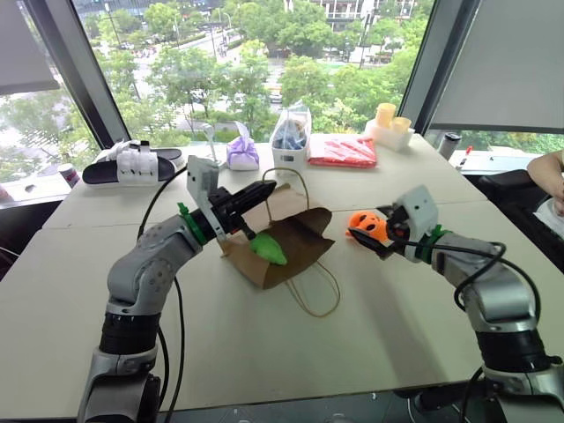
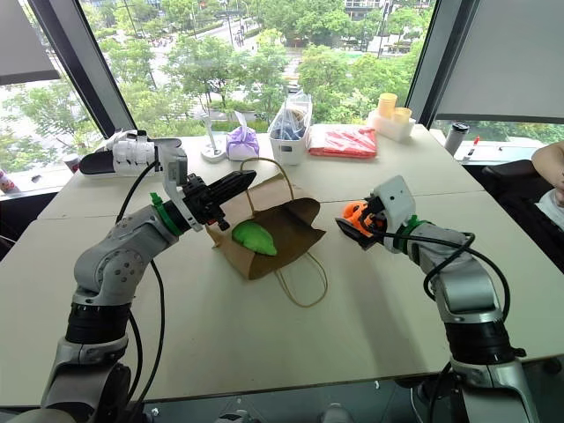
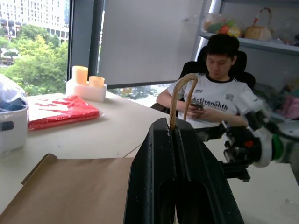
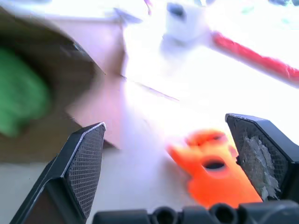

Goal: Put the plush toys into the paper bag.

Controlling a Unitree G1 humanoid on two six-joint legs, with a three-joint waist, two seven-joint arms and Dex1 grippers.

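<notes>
In the left eye view, the left end effector (image 1: 264, 190) is clamped on a string handle of the paper bag (image 1: 295, 242), which lies on the table (image 1: 370, 308) with the green plush toy (image 1: 267, 248) in its mouth. The left wrist view shows that handle (image 3: 180, 95) pinched between closed fingers. In the right wrist view, the right end effector (image 4: 182, 154) gapes wide and empty, the orange plush toy (image 4: 212, 165) lying between its fingers.

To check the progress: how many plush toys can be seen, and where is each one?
2. The green plush toy lies in the mouth of the paper bag. The orange plush toy sits on the table, beside the open right claw.
</notes>
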